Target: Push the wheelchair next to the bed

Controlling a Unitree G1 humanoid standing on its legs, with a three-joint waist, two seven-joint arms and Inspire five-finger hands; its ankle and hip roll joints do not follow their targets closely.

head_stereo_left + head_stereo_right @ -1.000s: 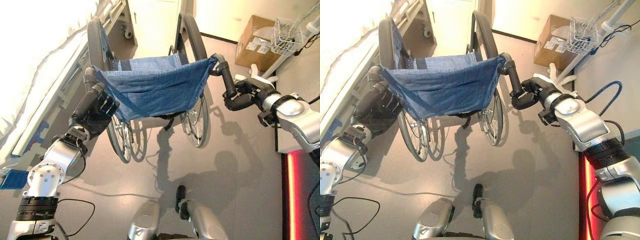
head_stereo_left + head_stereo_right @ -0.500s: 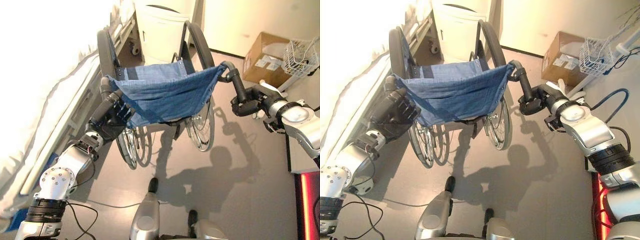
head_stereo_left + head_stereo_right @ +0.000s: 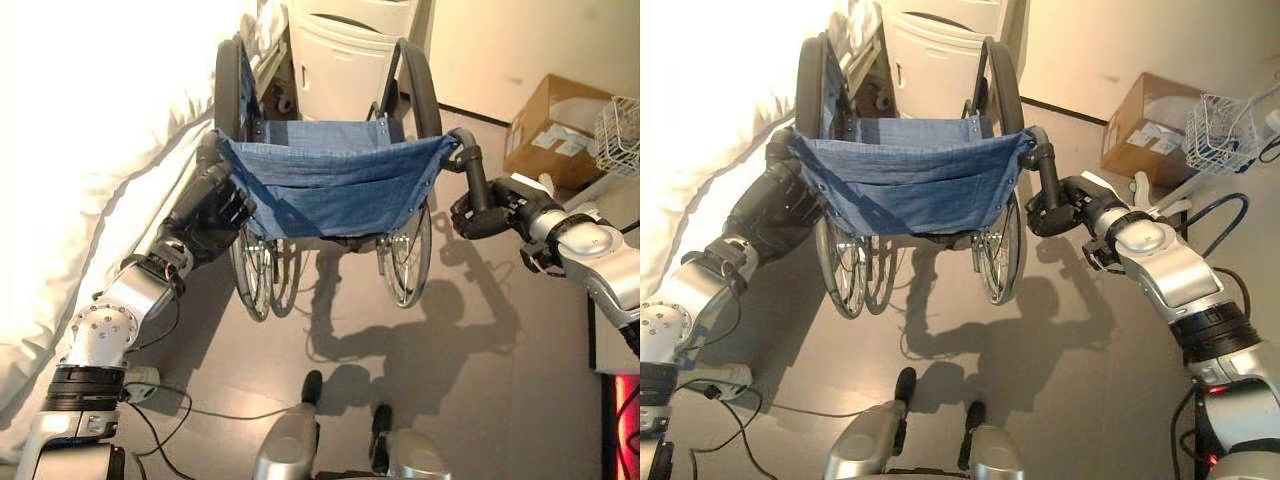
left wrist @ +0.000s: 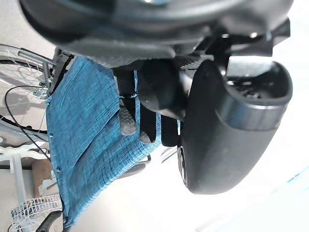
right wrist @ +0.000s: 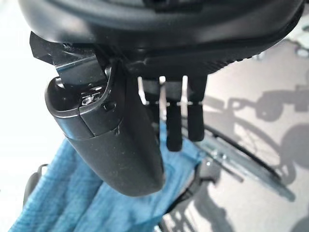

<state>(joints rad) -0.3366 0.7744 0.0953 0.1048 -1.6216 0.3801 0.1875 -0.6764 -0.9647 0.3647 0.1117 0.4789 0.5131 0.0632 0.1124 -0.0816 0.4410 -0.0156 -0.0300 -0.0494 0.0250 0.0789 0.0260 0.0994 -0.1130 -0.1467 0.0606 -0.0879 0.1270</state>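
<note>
Wheelchair (image 3: 335,185) just beside bed (image 3: 90,150), left hand (image 3: 210,205) curled round its left handle, right hand (image 3: 485,210) curled round its right handle

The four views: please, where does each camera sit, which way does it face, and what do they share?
Left eye view: head, looking down; wheelchair beside the bed; left hand on its handle.
Right eye view: head too; same scene; right hand on its handle.
Left wrist view: along the left hand to the blue backrest.
Right wrist view: along the right hand.
Shared: the backrest.
</note>
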